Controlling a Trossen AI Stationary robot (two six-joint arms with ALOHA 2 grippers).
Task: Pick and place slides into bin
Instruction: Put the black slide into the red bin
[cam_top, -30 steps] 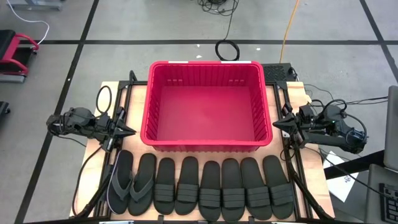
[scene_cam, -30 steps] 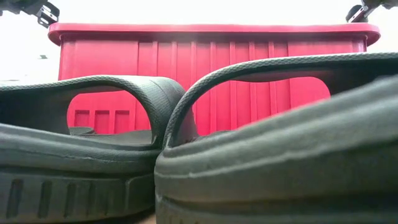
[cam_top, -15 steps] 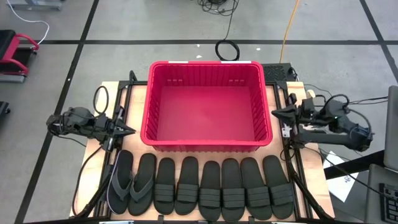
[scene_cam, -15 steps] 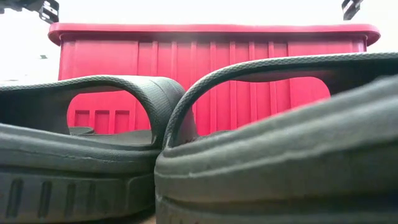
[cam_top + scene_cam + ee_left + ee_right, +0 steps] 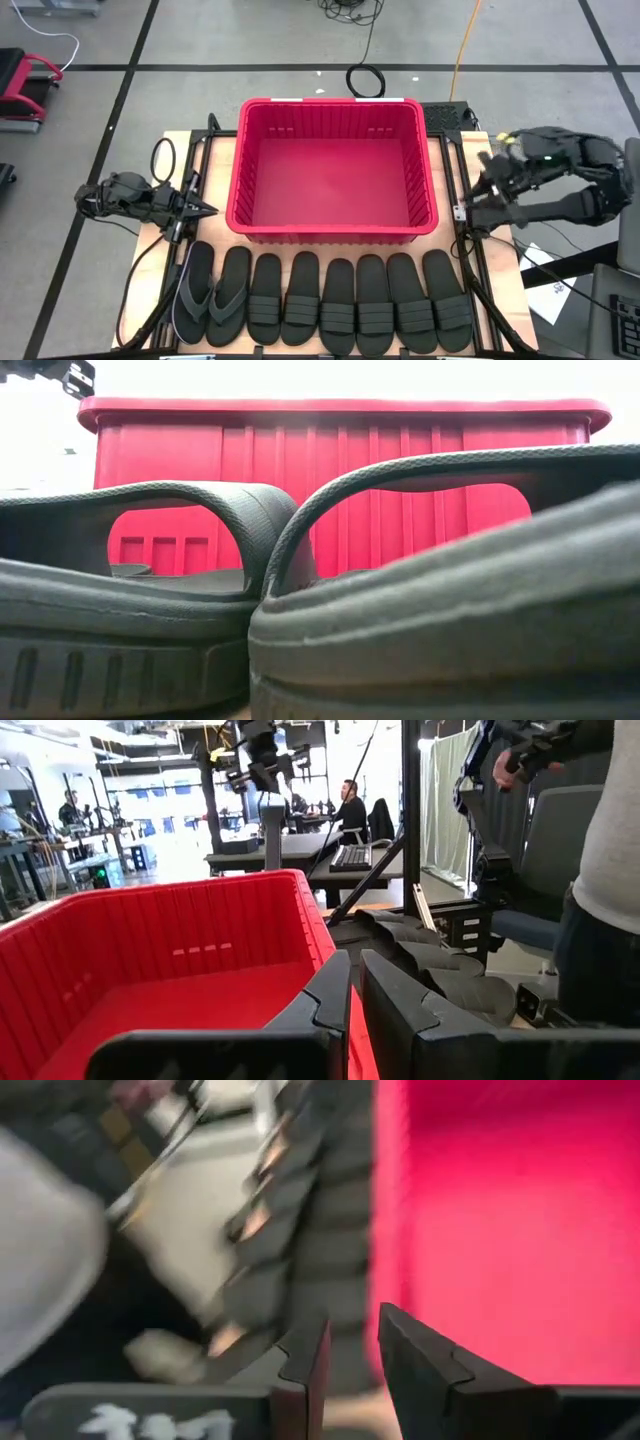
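The red bin [image 5: 330, 170] stands in the middle of the table, with nothing showing on its floor. Several black slides [image 5: 340, 300] lie soles down, side by side, along the near edge; the two at the left [image 5: 210, 295] are thong flip-flops. In the low view two slides [image 5: 150, 610] fill the foreground before the bin's wall [image 5: 340, 460]. My left gripper [image 5: 205, 211] hangs level, shut, off the bin's left wall, as the left wrist view shows [image 5: 355, 990]. My right gripper [image 5: 484, 184] is raised right of the bin, tipped down, open and holding nothing [image 5: 352, 1340].
Dark frame rails [image 5: 458, 180] run along both sides of the bin on the wooden table [image 5: 210, 160]. Cables [image 5: 365, 80] lie on the floor beyond. A person [image 5: 610, 870] stands close at the table's near side, and others sit in the room behind.
My right gripper has risen from beside the bin's right wall and tipped from level to slanting down; it has left the top right of the low view. The slides and the bin have kept still.
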